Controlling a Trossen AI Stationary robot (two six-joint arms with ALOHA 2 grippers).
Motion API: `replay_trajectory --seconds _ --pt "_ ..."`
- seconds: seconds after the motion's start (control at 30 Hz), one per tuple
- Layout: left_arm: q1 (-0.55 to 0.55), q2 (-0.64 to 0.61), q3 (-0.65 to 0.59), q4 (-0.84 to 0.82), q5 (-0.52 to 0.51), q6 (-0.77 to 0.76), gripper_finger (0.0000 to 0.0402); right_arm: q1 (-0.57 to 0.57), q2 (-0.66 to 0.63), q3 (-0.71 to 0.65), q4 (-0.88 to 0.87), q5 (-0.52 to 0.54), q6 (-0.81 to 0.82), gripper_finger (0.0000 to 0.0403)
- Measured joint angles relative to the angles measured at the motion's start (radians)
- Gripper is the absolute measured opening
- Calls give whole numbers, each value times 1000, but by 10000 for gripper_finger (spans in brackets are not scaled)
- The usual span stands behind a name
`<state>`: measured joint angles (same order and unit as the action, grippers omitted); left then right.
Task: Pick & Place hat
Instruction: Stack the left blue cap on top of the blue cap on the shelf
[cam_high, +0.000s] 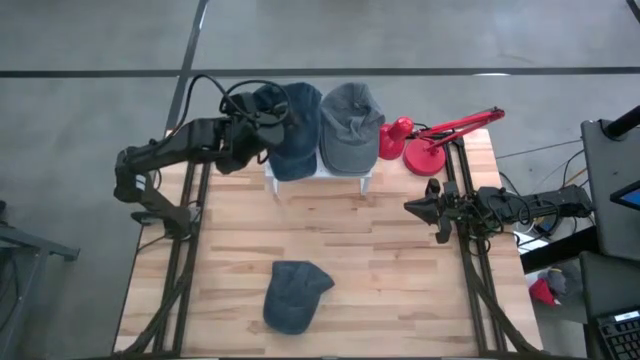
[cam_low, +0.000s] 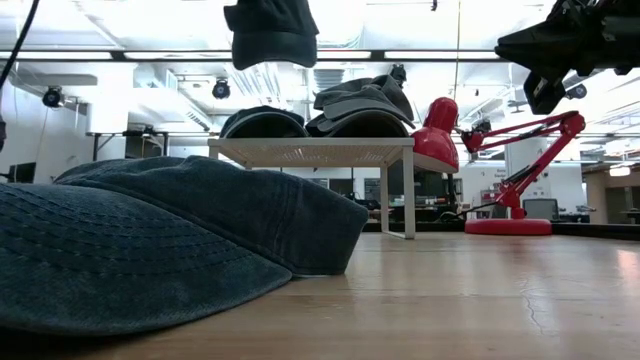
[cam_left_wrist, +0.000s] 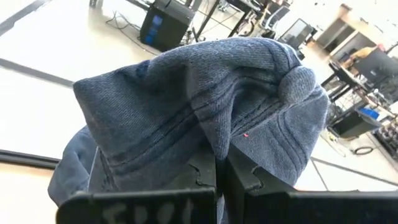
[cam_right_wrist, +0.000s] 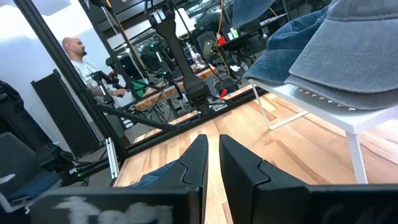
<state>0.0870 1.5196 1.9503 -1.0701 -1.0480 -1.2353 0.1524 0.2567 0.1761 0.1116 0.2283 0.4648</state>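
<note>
A dark blue denim cap (cam_low: 150, 235) lies closest to the low camera, flat on the light wooden table (cam_high: 390, 250), near the front edge. At the far edge stands a small white rack (cam_high: 320, 175). On it rest a blue denim cap (cam_high: 300, 140) and a grey cloth cap (cam_high: 350, 125), side by side and touching. A red desk lamp (cam_high: 430, 145) stands just beside the rack, on its right.

The left gripper (cam_high: 262, 122) hangs above the left end of the rack. Its fingers (cam_left_wrist: 208, 177) are pressed together on the cloth of another dark blue denim hat (cam_left_wrist: 199, 112), which it holds up in the air over the rack.

The right gripper (cam_high: 418, 207) waits at the right side of the table, with its fingers almost closed and nothing between them.

A person (cam_right_wrist: 78, 59) is in the room beyond the table.
</note>
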Motion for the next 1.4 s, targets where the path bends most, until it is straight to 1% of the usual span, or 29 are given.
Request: replay_trajectory --seconds 0.23,0.47,0.73,0.83,1.0,1.23,1.4 --pt "37 0 -51 -5 54 -74 0 0 0 0 0 0 0 38" --pt "112 1 -97 -23 144 -128 0 0 0 0 0 0 0 38" --pt "168 1 -130 -28 225 -150 0 0 0 0 0 0 0 38" --pt "176 1 -139 -29 233 -160 0 0 0 0 0 0 0 38" --pt "201 1 -164 -29 294 -176 0 0 0 0 0 2 -1 38" --pt "227 1 -198 -13 337 -191 0 0 0 0 -1 2 -1 38" --pt "237 1 -205 -14 340 -192 1 0 0 0 -2 2 -1 38"
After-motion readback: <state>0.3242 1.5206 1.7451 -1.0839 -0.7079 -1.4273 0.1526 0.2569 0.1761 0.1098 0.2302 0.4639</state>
